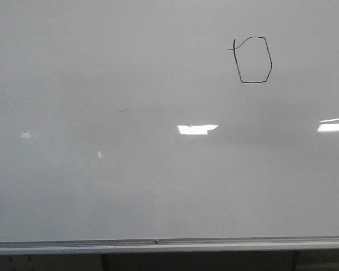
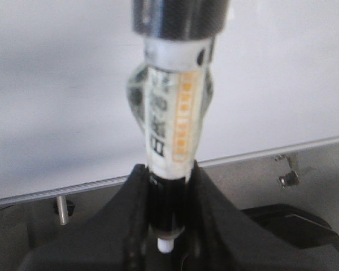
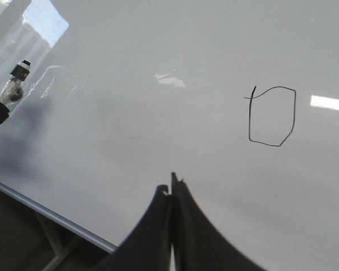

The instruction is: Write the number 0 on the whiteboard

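Glossy pale grey whiteboard (image 1: 101, 186) is filling nearly the whole front view, its silver bottom rail (image 1: 158, 245) running along the lower edge and bright rectangular light reflections (image 1: 196, 129) sitting mid-board. Number 0 (image 1: 253, 60) is showing in the upper right area: a thin dark angular loop, taller than wide, closed, with a short stray tick crossing its upper left corner. Left end effector (image 2: 168, 186) is gripping a marker (image 2: 172, 121) by its barrel, white label with dark and orange print facing the wrist camera. Right end effector (image 3: 171, 195) is holding nothing, fingers pressed together, pointing toward the board below and left of the loop.
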Available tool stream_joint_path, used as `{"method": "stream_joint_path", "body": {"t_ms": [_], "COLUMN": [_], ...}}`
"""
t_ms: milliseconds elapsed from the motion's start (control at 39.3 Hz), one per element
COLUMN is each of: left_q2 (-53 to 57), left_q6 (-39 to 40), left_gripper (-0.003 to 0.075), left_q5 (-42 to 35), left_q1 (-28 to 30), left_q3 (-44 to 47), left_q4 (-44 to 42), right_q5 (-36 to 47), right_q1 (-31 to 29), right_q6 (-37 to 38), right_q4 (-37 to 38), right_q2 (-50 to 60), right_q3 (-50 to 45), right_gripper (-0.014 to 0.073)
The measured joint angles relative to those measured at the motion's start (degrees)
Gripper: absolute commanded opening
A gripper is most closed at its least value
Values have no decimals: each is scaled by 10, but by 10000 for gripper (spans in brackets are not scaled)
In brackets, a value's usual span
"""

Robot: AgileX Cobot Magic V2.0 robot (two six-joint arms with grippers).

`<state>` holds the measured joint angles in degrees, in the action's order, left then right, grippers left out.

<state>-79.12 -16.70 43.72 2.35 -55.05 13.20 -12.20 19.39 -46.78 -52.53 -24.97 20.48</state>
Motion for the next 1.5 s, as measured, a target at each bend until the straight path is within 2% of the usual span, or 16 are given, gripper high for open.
{"method": "stream_joint_path", "body": {"t_ms": [102,203,407,814,966,1169,1271,1347,1500], "left_q2": [0,-20,-89,-181,-186,-189,-189,-189,-177], "left_q6": [0,1,1,1,1,1,1,1,2], "left_gripper": [-19,-19,-20,-6,121,426,541,573,568], "left_q5": [-13,-33,-72,-84,-84,-87,-83,-81,-81], "left_q1": [52,65,42,23,24,24,24,24,24], "left_q3": [0,0,-23,-87,-90,-90,-90,-90,-90], "left_q4": [-2,-1,6,14,16,16,16,16,11], "right_q5": [3,3,3,-1,-1,-2,-2,-2,-2], "right_q1": [0,0,0,0,0,0,0,0,0], "right_q6": [0,0,-1,-1,-1,-1,-1,-1,-1], "right_q4": [-2,-2,-2,-2,-2,-2,-2,-2,-2], "right_q2": [16,16,16,16,16,16,16,16,16], "right_q3": [-6,-7,-7,-8,-13,-14,-14,-14,-14], "right_gripper": [-68,-68,-68,-68,-68,-68,-68,-68,-68]}}
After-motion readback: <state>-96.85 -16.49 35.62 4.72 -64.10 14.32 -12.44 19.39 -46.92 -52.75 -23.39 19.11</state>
